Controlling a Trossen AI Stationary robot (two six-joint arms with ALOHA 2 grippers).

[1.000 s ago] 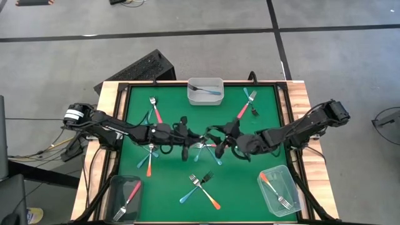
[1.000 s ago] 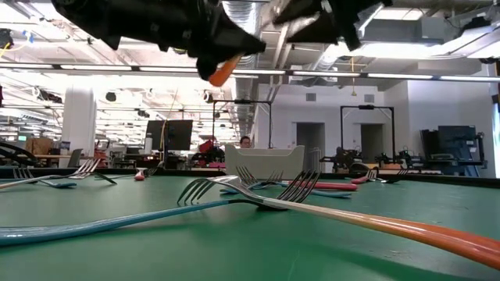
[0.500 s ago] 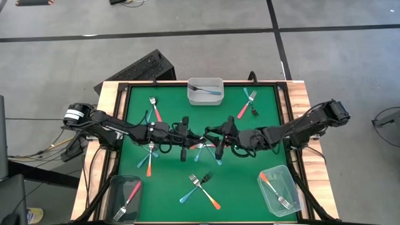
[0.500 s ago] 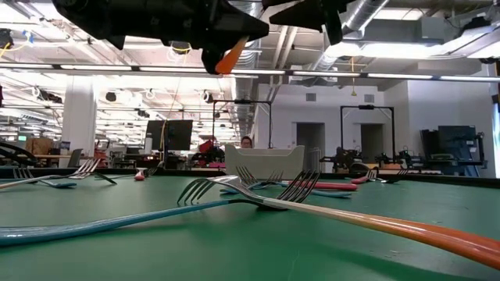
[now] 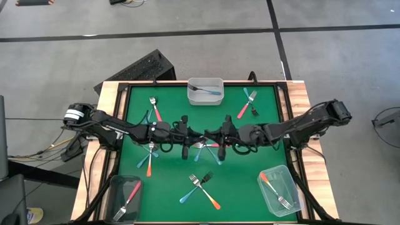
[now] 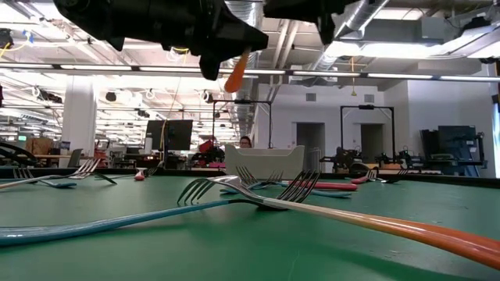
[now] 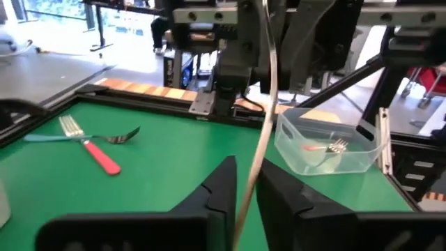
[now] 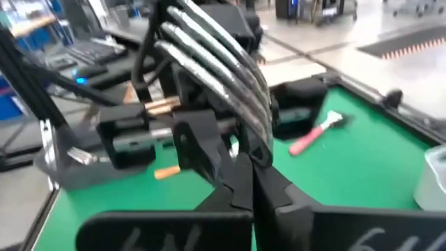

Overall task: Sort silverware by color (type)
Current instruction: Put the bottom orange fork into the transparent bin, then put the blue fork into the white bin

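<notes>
Handover risk, as a judgement: if one gripper lets go before the other grips firmly, the orange fork (image 6: 236, 72) could drop onto the loose forks (image 5: 203, 149) lying below at the table's (image 5: 169, 181) middle. If both pull at once, the thin handle could twist. Above that middle, the left gripper (image 7: 244, 174) and right gripper (image 8: 244, 164) meet, each pinched narrowly on the same fork. The left holds its handle and the right holds near its tines. The clear container (image 5: 299, 200) at the front right corner already holds 1 orange fork.
</notes>
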